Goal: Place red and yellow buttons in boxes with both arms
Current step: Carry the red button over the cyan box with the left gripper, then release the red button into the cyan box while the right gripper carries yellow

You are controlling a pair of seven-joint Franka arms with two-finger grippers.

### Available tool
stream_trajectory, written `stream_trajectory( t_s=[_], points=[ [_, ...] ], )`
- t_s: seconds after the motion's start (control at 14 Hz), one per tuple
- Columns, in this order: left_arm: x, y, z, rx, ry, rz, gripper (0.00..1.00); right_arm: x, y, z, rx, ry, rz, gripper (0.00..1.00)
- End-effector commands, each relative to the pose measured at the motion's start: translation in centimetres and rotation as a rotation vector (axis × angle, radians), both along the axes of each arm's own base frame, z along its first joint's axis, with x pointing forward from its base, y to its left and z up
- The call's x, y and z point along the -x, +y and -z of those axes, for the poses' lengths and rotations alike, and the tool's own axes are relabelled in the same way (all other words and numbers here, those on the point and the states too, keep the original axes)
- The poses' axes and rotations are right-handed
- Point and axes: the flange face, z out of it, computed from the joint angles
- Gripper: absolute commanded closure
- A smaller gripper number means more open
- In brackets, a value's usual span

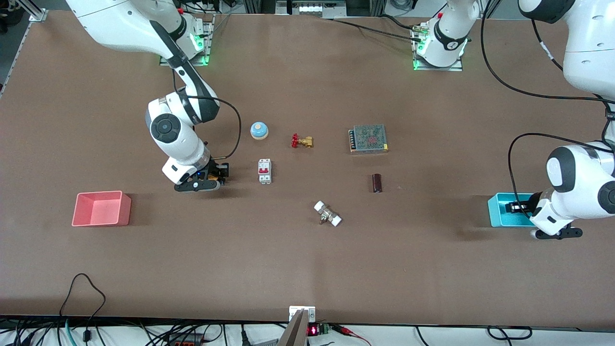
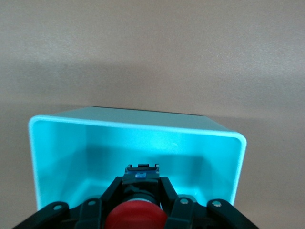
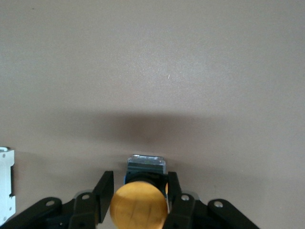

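My left gripper (image 1: 515, 207) hangs over the cyan-blue box (image 1: 499, 217) at the left arm's end of the table. It is shut on the red button (image 2: 136, 215), whose black base points down into the box (image 2: 57, 157). My right gripper (image 1: 222, 173) is low over the table between the pink-red box (image 1: 101, 209) and the circuit breaker. It is closing on the yellow button (image 3: 139, 205); the button's black base sits off-centre between the fingers (image 3: 106, 188). Only the yellow button shows in the front view. The pink-red box holds nothing.
A blue dome bell (image 1: 259, 130), a brass valve with a red handle (image 1: 301, 141), a white circuit breaker (image 1: 264, 171), a mesh-topped power supply (image 1: 368, 139), a dark cylinder (image 1: 377, 182) and a white-capped fitting (image 1: 327, 214) lie mid-table. The breaker's edge shows in the right wrist view (image 3: 5, 183).
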Motion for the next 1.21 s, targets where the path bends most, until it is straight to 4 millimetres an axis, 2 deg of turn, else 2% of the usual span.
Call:
stream_trajectory(
  t_s=[0.0, 0.07, 0.14, 0.21, 0.36, 0.5, 0.64, 0.71, 0.86, 1.0, 1.07, 1.14],
  points=[
    [0.4, 0.2, 1.0, -0.001, -0.026, 0.03, 0.72, -0.4, 0.2, 0.3, 0.006, -0.012, 0.002, 0.63],
    [0.4, 0.1, 0.9, -0.002, -0.027, 0.033, 0.65, -0.4, 0.3, 0.2, 0.004, -0.014, 0.0, 0.7],
    [0.4, 0.1, 1.0, -0.001, -0.026, 0.033, 0.37, -0.4, 0.2, 0.3, 0.005, -0.013, 0.0, 0.77],
    [0.3, 0.2, 0.7, 0.0, -0.031, 0.03, 0.18, -0.4, 0.2, 0.3, 0.005, -0.013, 0.0, 0.81],
    [0.4, 0.3, 0.7, 0.001, -0.028, 0.027, 0.05, -0.4, 0.2, 0.1, 0.004, -0.014, -0.003, 0.85],
    [0.5, 0.7, 0.5, 0.0, -0.028, 0.022, 0.04, -0.9, -0.4, -1.1, 0.006, -0.032, -0.018, 0.87],
    [0.4, 0.8, -0.8, -0.003, -0.027, 0.019, 0.01, -2.1, -3.2, -5.2, 0.023, -0.057, -0.005, 0.89],
    [0.3, 0.6, -2.1, -0.001, -0.015, 0.02, 0.01, -2.7, -4.7, -7.5, 0.039, -0.057, -0.015, 0.89],
    [0.2, 0.1, -4.9, -0.006, -0.021, 0.022, 0.0, -4.4, -9.1, -12.3, 0.075, -0.025, -0.04, 0.89],
    [0.2, -0.6, -7.0, -0.008, -0.021, 0.027, 0.0, -6.2, -13.3, -16.0, 0.08, 0.003, -0.091, 0.89],
    [0.1, -0.9, -8.5, -0.011, -0.028, 0.033, 0.0, -7.3, -16.0, -17.5, 0.062, -0.001, -0.098, 0.89],
    [0.0, -1.9, -10.4, -0.005, -0.024, 0.043, 0.0, -8.3, -19.4, -18.0, 0.041, -0.003, -0.116, 0.89]
  ],
)
